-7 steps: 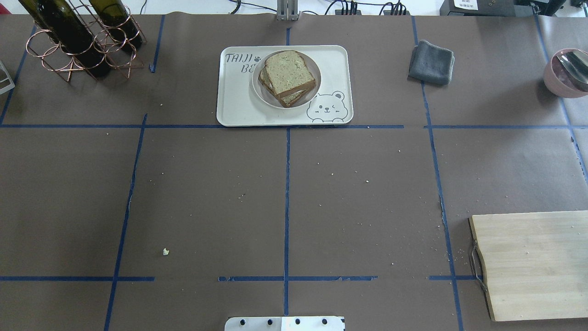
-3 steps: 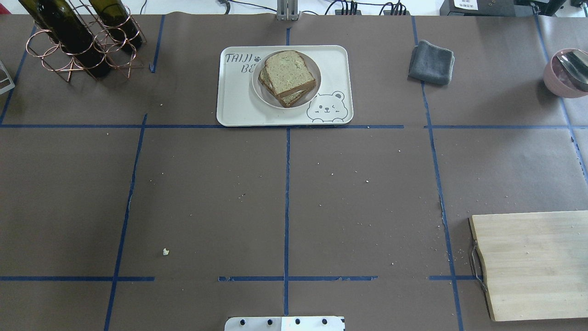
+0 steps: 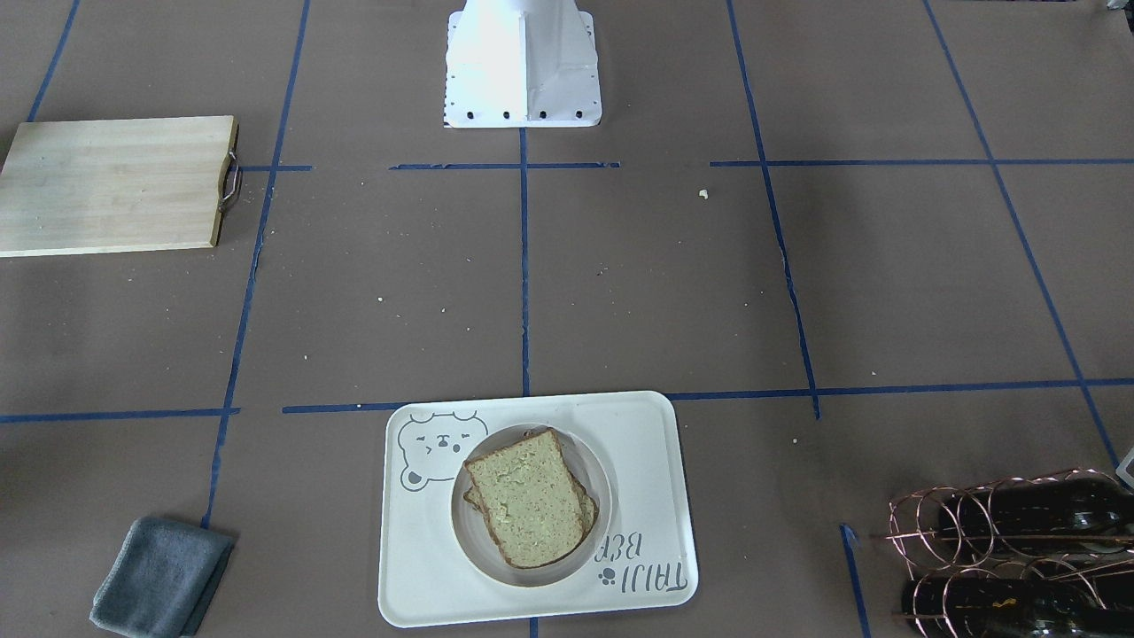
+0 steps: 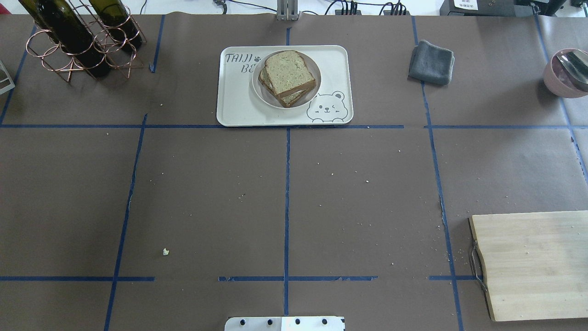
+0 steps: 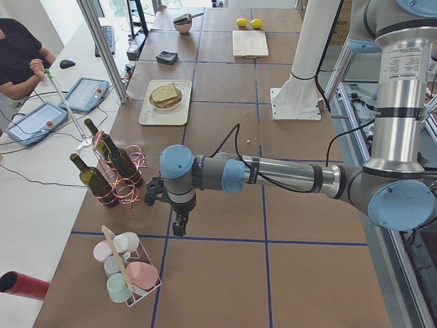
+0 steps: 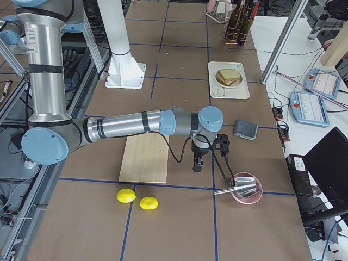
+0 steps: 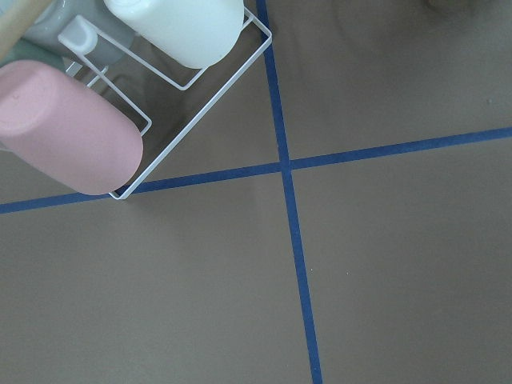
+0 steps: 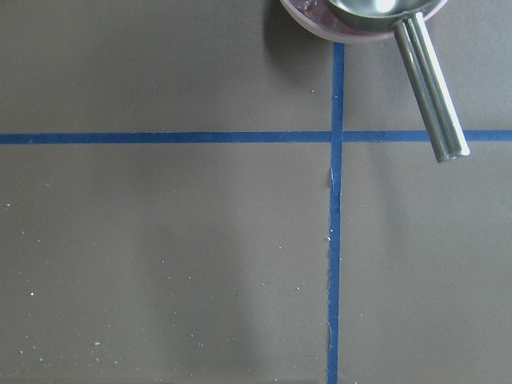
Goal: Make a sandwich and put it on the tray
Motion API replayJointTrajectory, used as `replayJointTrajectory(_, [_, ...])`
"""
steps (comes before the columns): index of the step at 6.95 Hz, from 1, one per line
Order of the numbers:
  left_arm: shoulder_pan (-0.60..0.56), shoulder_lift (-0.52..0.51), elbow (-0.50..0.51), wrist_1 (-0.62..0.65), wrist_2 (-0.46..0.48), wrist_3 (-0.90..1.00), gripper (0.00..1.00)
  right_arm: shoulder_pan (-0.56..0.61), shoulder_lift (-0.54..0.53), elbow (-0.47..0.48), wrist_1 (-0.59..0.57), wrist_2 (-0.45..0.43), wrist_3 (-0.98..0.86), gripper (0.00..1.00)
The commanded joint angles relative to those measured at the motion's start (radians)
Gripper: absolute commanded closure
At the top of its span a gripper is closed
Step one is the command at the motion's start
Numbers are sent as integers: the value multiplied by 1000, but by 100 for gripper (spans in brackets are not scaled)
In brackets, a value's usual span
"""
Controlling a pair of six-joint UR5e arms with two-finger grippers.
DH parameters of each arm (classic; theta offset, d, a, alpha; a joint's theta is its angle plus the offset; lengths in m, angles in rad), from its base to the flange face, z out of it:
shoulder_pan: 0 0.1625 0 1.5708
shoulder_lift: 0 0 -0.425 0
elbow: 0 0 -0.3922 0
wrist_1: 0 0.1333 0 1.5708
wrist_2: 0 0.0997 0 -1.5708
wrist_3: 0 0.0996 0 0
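cream tray (image 4: 234, 103) lettered "taiji", plated sandwich (image 4: 289, 73) on it

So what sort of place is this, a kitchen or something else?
Most likely a robotics lab rather than a kitchen: the table is covered in brown paper gridded with blue tape, the left arm and right arm reach over it, and an operator is at control tablets alongside.
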Motion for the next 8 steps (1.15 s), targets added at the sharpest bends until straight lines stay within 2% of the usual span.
replayJointTrajectory(1, [2, -6, -12, -30, 2, 1, 0, 0, -6, -15, 0, 6, 1, 0])
replayJointTrajectory(6, [3, -27, 51, -53, 2, 4, 0, -8, 10, -1, 3, 6, -3, 0])
replayJointTrajectory(8, [3, -39, 50, -58, 2, 5, 0, -9, 4, -9, 78, 4, 4, 0])
